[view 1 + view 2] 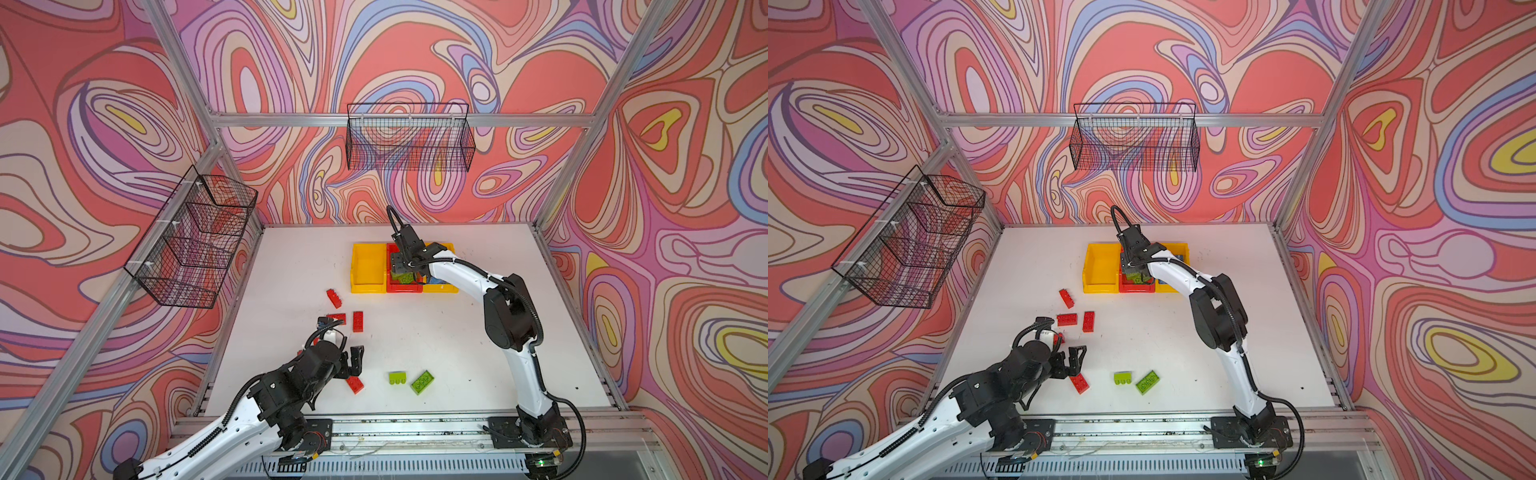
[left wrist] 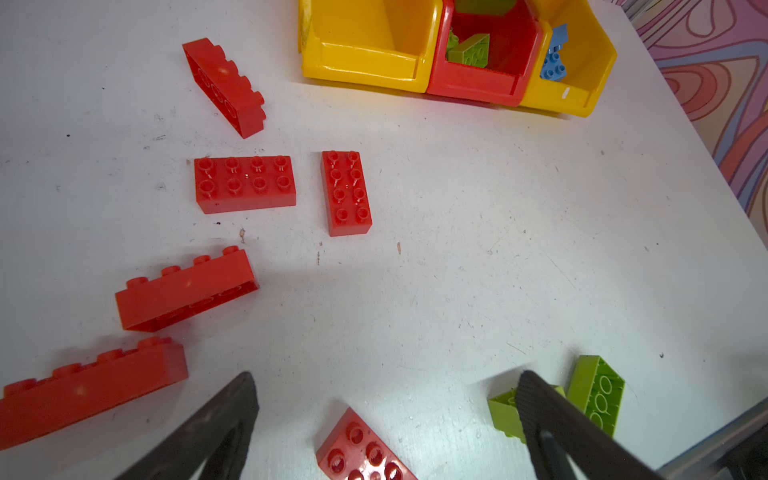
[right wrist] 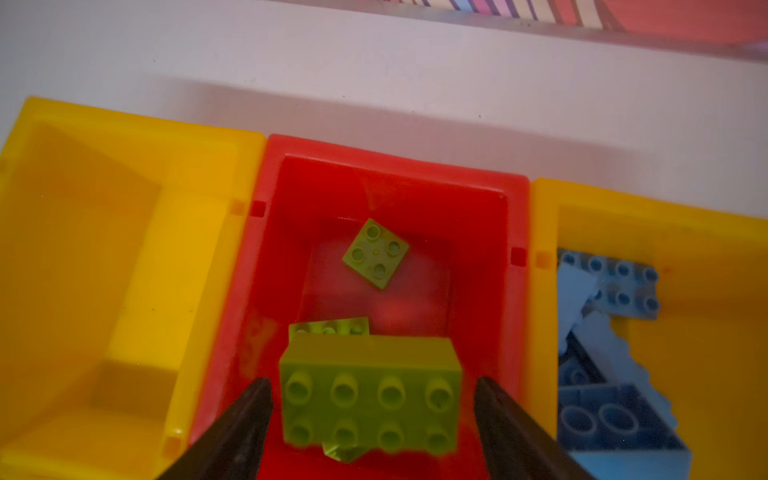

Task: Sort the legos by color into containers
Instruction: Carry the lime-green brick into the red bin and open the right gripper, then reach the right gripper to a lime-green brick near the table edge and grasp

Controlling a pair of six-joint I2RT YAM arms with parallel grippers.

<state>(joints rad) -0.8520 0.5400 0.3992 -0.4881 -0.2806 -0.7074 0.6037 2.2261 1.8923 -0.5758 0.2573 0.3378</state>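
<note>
Toward the back of the white table (image 1: 457, 332): the containers (image 1: 365, 266), yellow, red, yellow, joined in a row. Over the red bin (image 3: 478, 208): right gripper (image 3: 372, 384), fingers spread, a gap on either side of a lime green brick (image 3: 370, 357). Long axis from finger to finger, studs toward the wrist camera. Near the front: left gripper (image 2: 386, 376), spread wide, gripping nothing. On the table ahead of it: two red legos (image 2: 245, 183), studs up, long axes at right angles. On the red bin's floor: small square green brick (image 3: 376, 253), turned diagonal.
</note>
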